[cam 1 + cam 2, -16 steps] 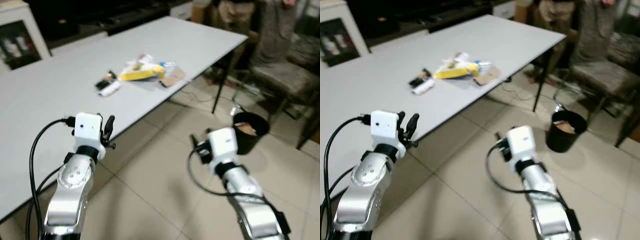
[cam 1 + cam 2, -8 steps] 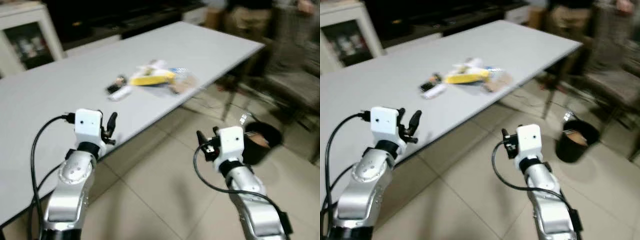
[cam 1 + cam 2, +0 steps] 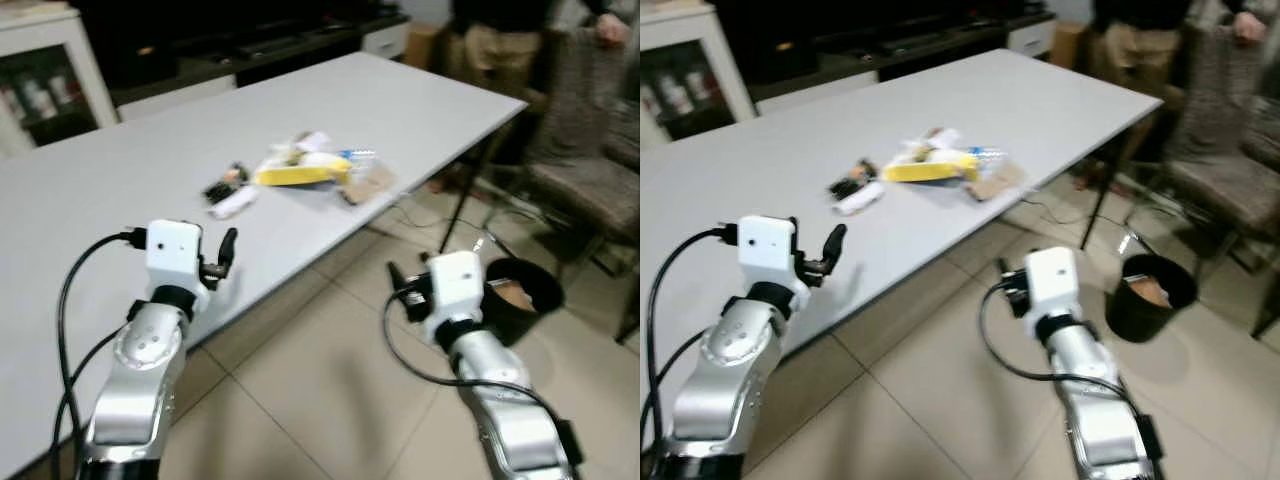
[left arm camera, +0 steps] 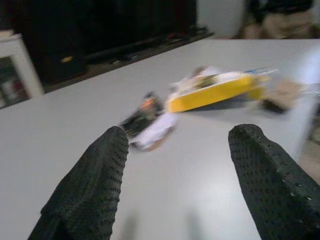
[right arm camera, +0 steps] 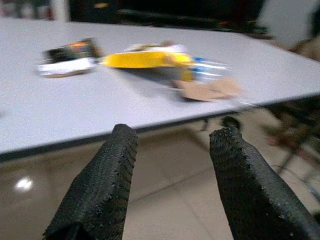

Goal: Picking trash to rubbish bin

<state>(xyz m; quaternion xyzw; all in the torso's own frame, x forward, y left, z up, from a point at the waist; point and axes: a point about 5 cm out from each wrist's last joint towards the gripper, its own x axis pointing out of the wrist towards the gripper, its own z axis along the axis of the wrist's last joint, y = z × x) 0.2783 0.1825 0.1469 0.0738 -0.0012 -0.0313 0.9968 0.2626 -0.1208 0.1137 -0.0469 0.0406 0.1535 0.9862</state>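
Several trash items (image 3: 300,170) sit clustered on our grey table (image 3: 120,170), blurred; no labels readable. Yellow packet (image 4: 215,90) is clearest. Our left gripper (image 4: 175,170) and right gripper (image 5: 172,175) are both spread wide, holding nothing. Black bin (image 3: 515,295) stands on floor by right arm.

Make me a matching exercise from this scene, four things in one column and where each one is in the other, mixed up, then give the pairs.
Things:
1. yellow packet
2. bin
3. left gripper
4. brown card

Places:
A. on the floor, past the table's corner
B. on the table, at its near edge, right of the trash pile
C. in the middle of the trash pile on the table
D. raised over the table, open, short of the trash

Pairs: 1-C, 2-A, 3-D, 4-B
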